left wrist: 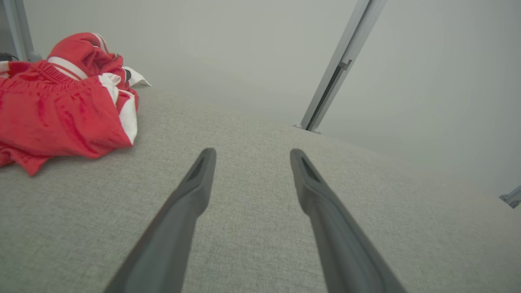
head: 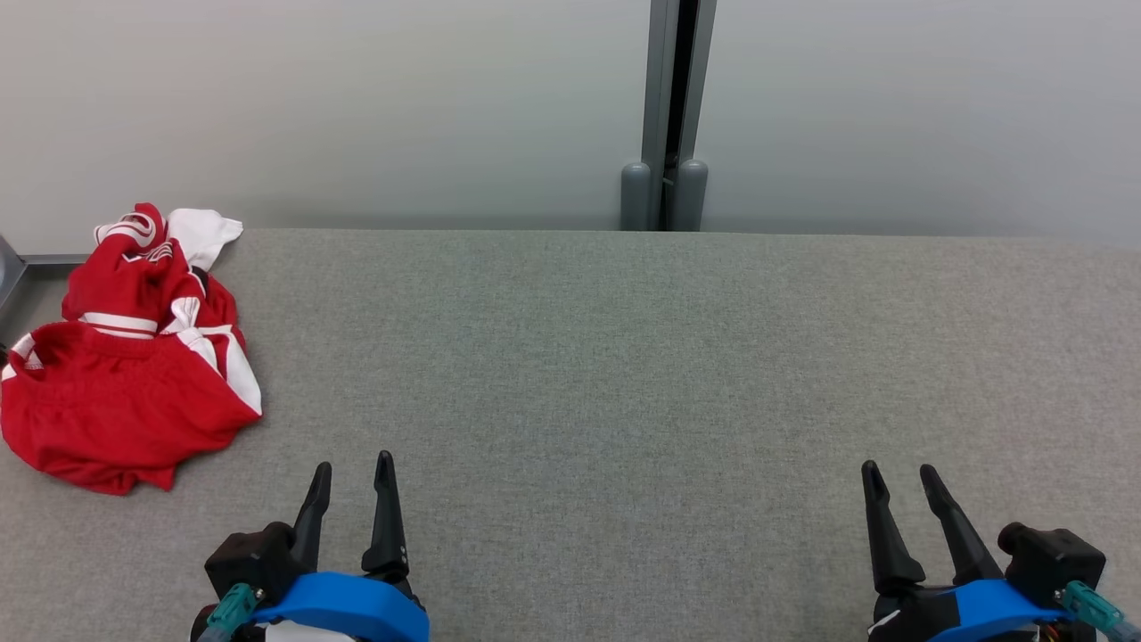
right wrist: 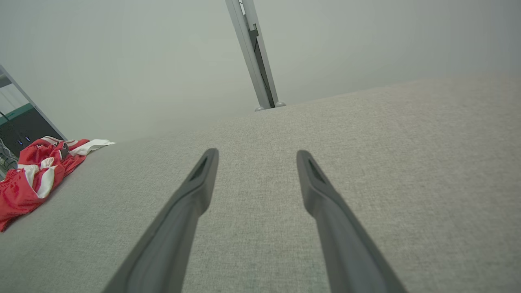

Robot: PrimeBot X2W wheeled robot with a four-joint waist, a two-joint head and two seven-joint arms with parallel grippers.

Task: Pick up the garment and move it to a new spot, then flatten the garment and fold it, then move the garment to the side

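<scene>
Garment (head: 125, 374): red with white stripes, crumpled in a heap at the far left corner of bench (head: 624, 357). Not yet picked up; no step of the task done, judging by the heap.

Left gripper (head: 354, 461): at near edge, left part, fingers spread apart, nothing between them. Near the garment but clear of it.
Right gripper (head: 898, 468): at near edge, right part, fingers likewise apart and empty. Well apart from the garment.

Risks from here:
- Pinching a top fold only, given several layers bunched together; likely result a partial lift, with the rest dragging over the grey fabric cover.
- Slipping off the left edge during the grab, given a heap so close to that edge.
- Long reach across for the right gripper; possible crossing or bumping of arms if both go in together.
- Snagging a fingertip in the bench cover if coming down too low.

Hard to make out:
- Left edge of bench cut off in head view; cannot tell whether cloth overhangs it.
- Kind of garment unclear; white piece at the far end possibly part of it, possibly separate.
- Small dark spot among the folds in left wrist view, unidentified.
- Post (head: 669, 116) and wall (head: 357, 107) behind the far edge; foot of wall hidden by bench.
</scene>
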